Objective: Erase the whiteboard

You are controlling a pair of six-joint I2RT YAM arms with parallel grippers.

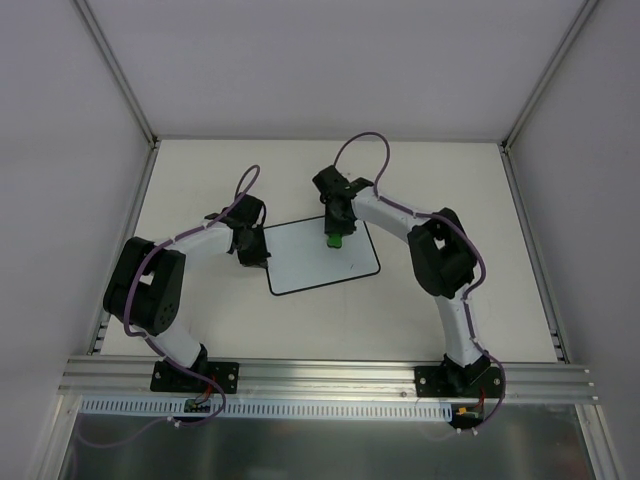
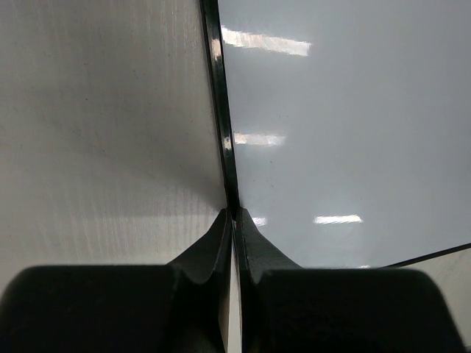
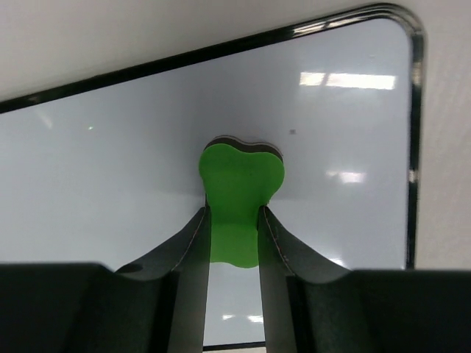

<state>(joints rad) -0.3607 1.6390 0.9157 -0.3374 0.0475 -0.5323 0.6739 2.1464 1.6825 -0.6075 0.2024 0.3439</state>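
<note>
Top external shows me the whiteboard (image 1: 322, 258) lying flat mid-table (image 1: 450, 180), its surface white with a small dark mark still on the near right part. My right gripper (image 3: 233, 220) clamps the green eraser (image 3: 239, 176), which is pressed on the board's far half. My left gripper (image 2: 234, 217) is pinched closed at the board's left rim.

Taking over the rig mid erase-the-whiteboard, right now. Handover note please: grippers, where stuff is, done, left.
Left gripper: shut, with its tips at the black rim on the left edge of the whiteboard, apparently steadying it.
Right gripper: shut on the green eraser, which appears to rest against the board's surface near its far edge.
Whiteboard: lies flat between the two arms.
Done: most of the board is clear, but a short dark stroke still shows toward its near right. There is also a tiny speck near the eraser in the right wrist view.
Left: wipe off the dark stroke and that speck, then put the eraser down and pull both arms back.
</note>
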